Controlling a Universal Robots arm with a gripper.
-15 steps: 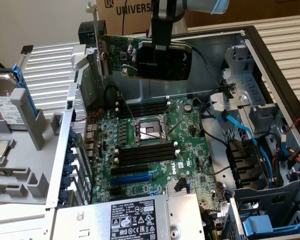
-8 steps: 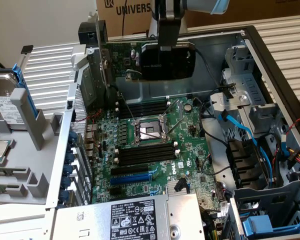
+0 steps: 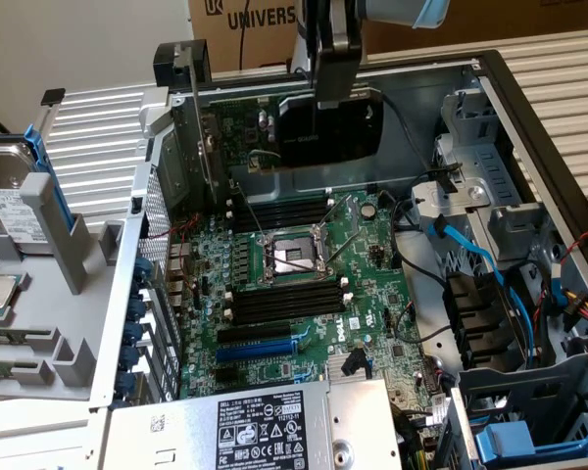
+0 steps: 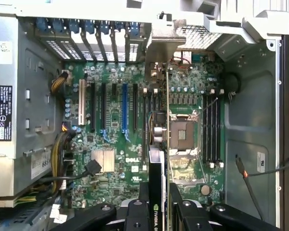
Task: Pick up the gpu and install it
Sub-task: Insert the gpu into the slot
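Observation:
The gpu (image 3: 328,132) hangs upright over the far end of the open computer case, its black shroud facing the camera, with green board and silver bracket (image 3: 191,127) toward the exterior view's left. My gripper (image 3: 331,93) is shut on its top edge. In the wrist view the gpu (image 4: 155,168) appears edge-on between my fingers (image 4: 143,195), above the motherboard (image 4: 115,144), between the expansion slots (image 4: 124,106) and the CPU socket (image 4: 183,134). It sits clear of the board, seated in no slot.
The motherboard (image 3: 372,294) lies flat in the case, with the blue slot (image 3: 260,348) and the CPU socket (image 3: 292,257). A power supply (image 3: 265,426) sits in front, a drive cage with cables (image 3: 500,323) to the right, a hard drive (image 3: 5,186) outside at left.

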